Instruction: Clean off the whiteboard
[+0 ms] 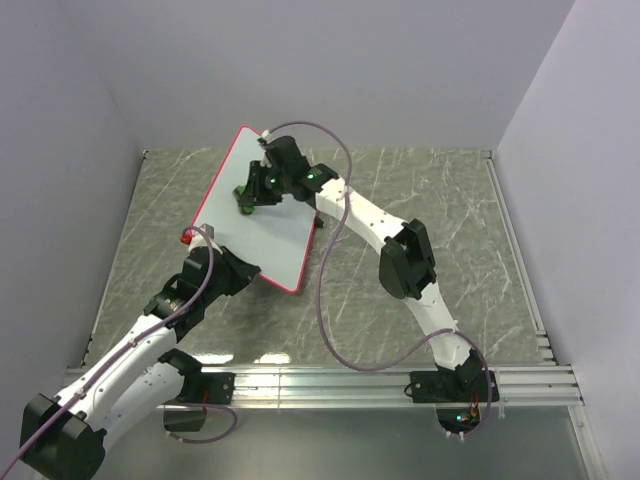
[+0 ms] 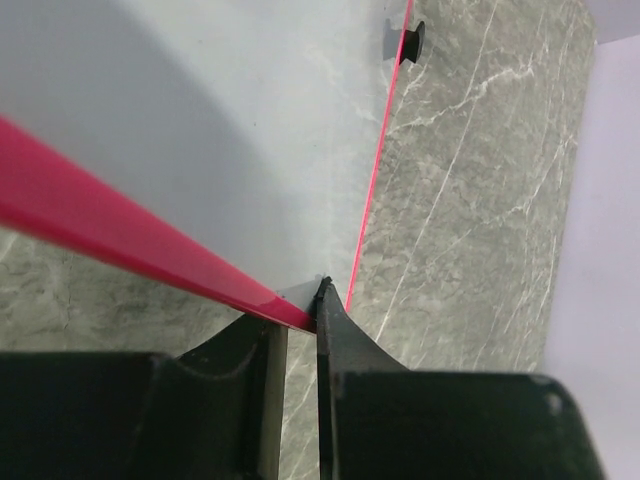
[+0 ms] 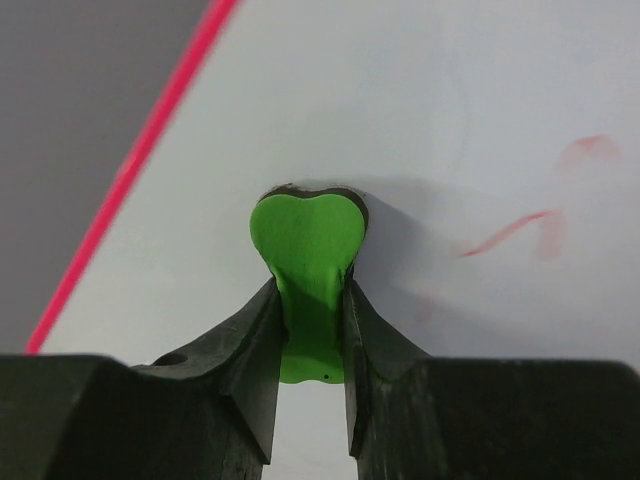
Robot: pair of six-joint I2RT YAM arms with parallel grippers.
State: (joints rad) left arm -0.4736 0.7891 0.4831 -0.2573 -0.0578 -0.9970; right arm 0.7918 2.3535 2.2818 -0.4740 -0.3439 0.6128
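Spanning the whole floor of the cell, the bench (image 1: 430,200) is grey-green stone-look sheet with thin white veining, matte, and has an aluminium rail along its near edge.

Whiteboard (image 1: 262,230): a large flat rectangle with a smooth, slightly glossy white face, a thin red-pink rim and rounded corners. It sits left of centre over the bench, turned diagonally, and in the top view its far corner shows against the back wall.

Arms: white shells with black joints, and a mauve cable looping off the right one.

Left fingers (image 1: 240,270): black and wedge-shaped, closed on the board's near rim. In the wrist view the fingers (image 2: 335,325) pinch the glossy red edge close to a corner of the whiteboard (image 2: 200,130).

Right fingers (image 1: 255,190): over the far half of the board. These fingers (image 3: 255,330) are clamped on the narrow stem of a bright green eraser (image 3: 305,245), smooth plastic with a heart-shaped lobed head. Its dark underside presses on the whiteboard (image 3: 450,120).

Red marks (image 3: 510,230): one thin streak and faint smudges, just right of the eraser.
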